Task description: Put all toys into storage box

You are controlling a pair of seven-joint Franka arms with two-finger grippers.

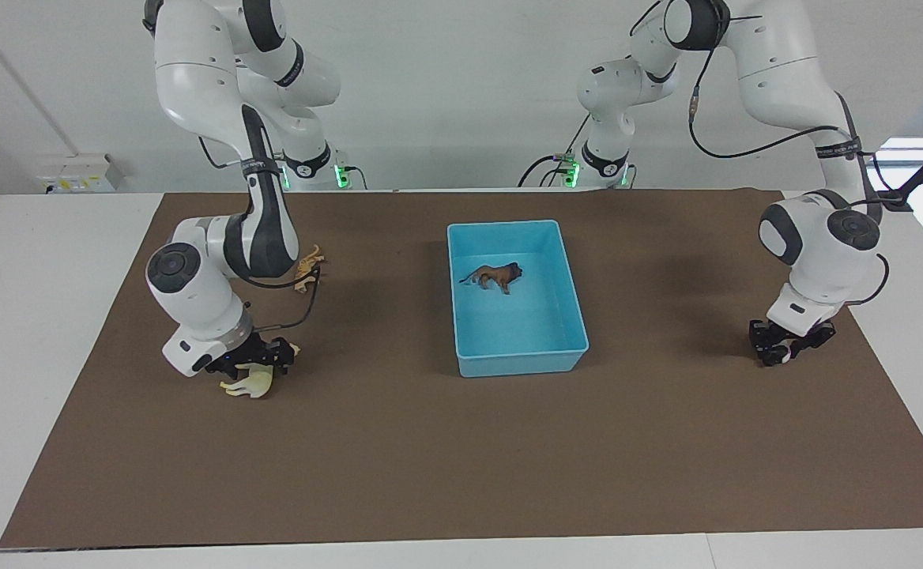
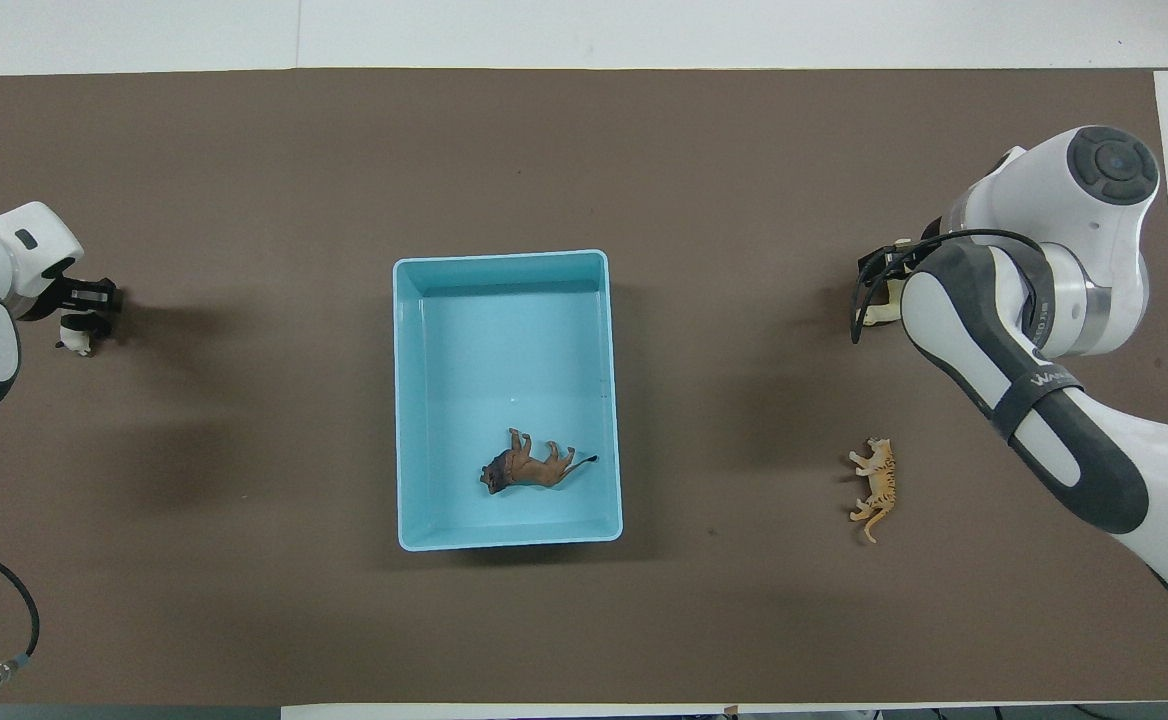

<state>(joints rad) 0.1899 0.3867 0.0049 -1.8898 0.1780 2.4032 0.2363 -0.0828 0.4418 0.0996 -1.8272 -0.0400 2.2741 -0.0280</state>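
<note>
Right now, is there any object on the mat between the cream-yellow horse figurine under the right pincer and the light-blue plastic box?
Nothing visible. The right pincer is down at the cream-yellow horse figurine, and only bare brown mat lies between it and the light-blue plastic box. The orange striped tiger figurine lies nearer the robots, off that line.
</note>
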